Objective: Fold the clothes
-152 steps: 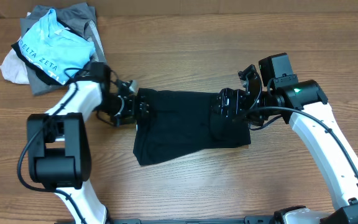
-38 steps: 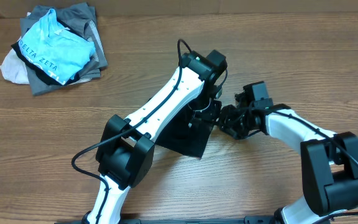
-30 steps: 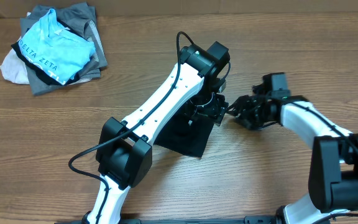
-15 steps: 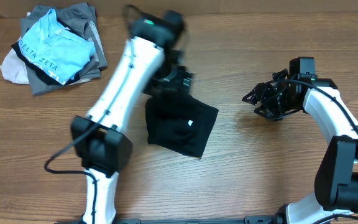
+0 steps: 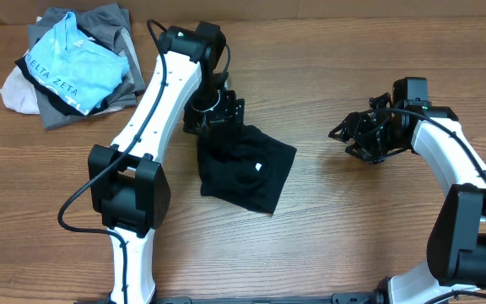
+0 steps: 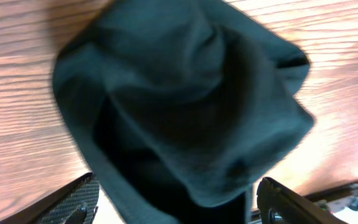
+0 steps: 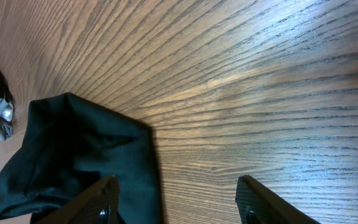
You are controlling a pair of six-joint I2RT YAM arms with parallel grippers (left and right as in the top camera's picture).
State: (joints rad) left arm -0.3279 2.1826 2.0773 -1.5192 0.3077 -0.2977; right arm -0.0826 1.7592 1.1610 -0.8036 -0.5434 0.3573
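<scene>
The clothes, a black T-shirt (image 5: 241, 173), lie folded into a small bundle mid-table, a white label (image 5: 260, 166) showing on top. My left gripper (image 5: 213, 114) hovers at the bundle's far left corner, open. In the left wrist view the rumpled black T-shirt (image 6: 185, 106) fills the frame beyond the left gripper (image 6: 179, 208), whose jaws stand wide apart. My right gripper (image 5: 357, 139) is open to the right of the shirt, apart from it. In the right wrist view the right gripper (image 7: 179, 202) has bare wood between its jaws, with the T-shirt (image 7: 79, 155) at the left.
A pile of other garments sits at the far left corner: a light blue shirt lettered "DELTA ZETA" (image 5: 70, 67) on grey (image 5: 99, 25) and white (image 5: 15, 91) pieces. The table's back edge (image 5: 310, 19) runs along the top.
My left arm has swung from over the shirt's right side back to its far left corner, leaving the shirt folded. My right gripper has drawn away to the right and its jaws are now part open.
</scene>
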